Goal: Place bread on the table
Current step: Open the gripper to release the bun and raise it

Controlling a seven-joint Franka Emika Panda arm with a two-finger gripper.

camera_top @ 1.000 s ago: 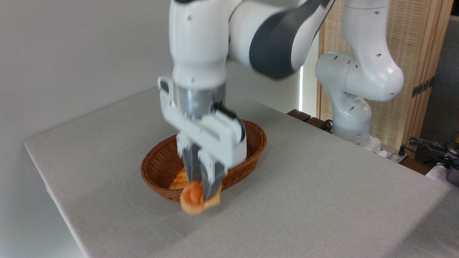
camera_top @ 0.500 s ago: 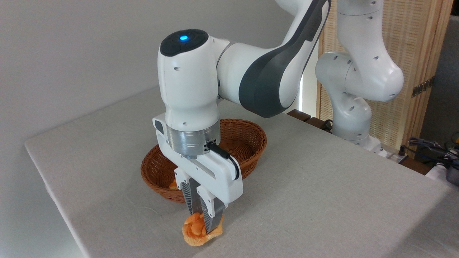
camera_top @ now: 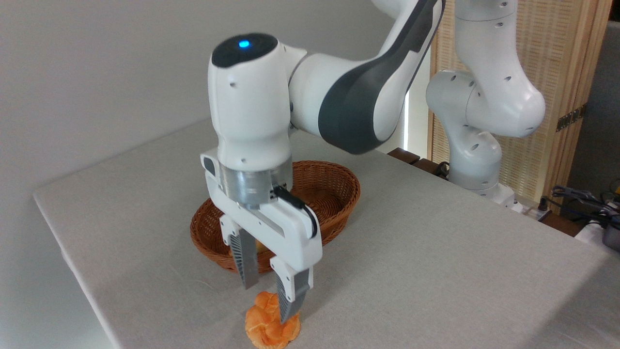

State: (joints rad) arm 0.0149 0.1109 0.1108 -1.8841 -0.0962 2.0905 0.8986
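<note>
One robot arm [camera_top: 339, 92], white with dark grey joint covers, reaches down from the upper right over the table [camera_top: 436, 252], whose light grey cloth-like surface fills most of the view. Its wrist housing carries a lit blue indicator [camera_top: 243, 44] on top. The gripper [camera_top: 270, 300] points downward with its two ribbed grey fingers [camera_top: 244, 261] spread wide apart, gripping nothing. The bread [camera_top: 271, 327], a small round orange-golden bun with a knotted top, sits on the table near the front edge, directly below the gripper. The tip of the finger on the picture's right overlaps the upper part of the bun in the picture; whether it touches the bun cannot be told. The finger on the picture's left hangs clear, above and to the left of the bun. Behind the gripper, a brown oval wicker basket [camera_top: 334, 194] rests on the table, apart from the bun. A sliver of pale golden content [camera_top: 260, 248] shows inside the basket between the fingers, mostly hidden by the gripper body. At the far right edge of the table stands a second white robot arm, in front of a slatted wooden screen [camera_top: 562, 72]. Dark cables [camera_top: 581, 198] lie beyond the table at the right.
</note>
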